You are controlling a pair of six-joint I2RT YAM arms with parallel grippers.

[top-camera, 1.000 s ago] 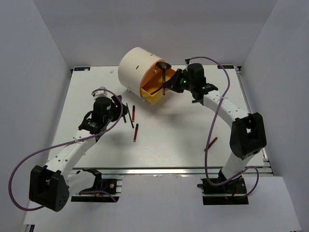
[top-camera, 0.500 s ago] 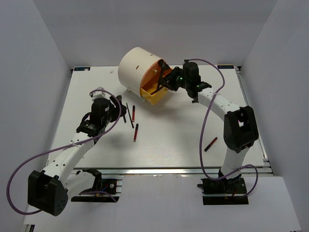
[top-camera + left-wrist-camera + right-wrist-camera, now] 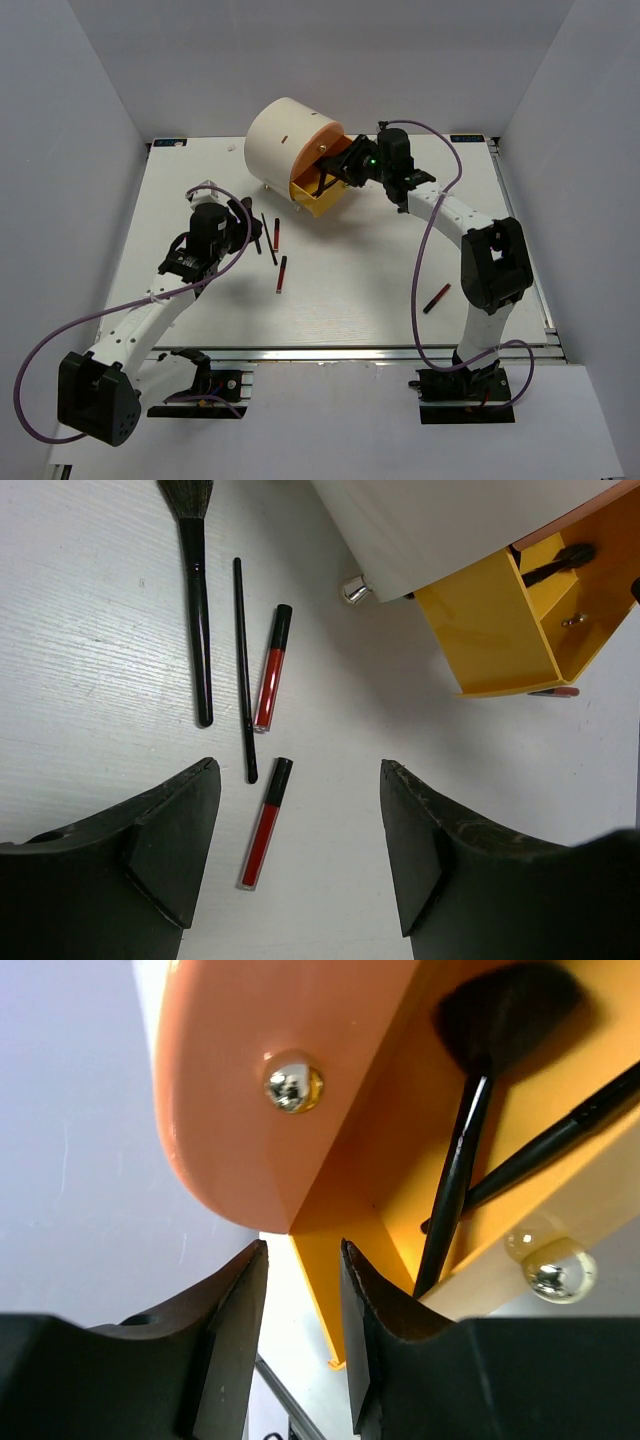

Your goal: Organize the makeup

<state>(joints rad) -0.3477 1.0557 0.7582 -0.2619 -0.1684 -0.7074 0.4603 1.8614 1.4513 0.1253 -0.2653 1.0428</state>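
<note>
**White worktop (image 3: 380,300), grey-walled enclosure**

Brushes (image 3: 198,610) and red sticks (image 3: 272,670) lie before the left pincer (image 3: 300,772), jaws wide, empty. Right pincer (image 3: 302,1252), holding a brush (image 3: 455,1190) a second ago, now stands parted at the yellow drawer (image 3: 312,197); that brush lies inside.

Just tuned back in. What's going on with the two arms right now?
The right tool is at the open yellow drawer of the cream box, open and empty. A black brush lies in the drawer beside it. The left tool hovers open over two loose brushes and two red sticks on the table. A lone stick lies near the right arm.
</note>
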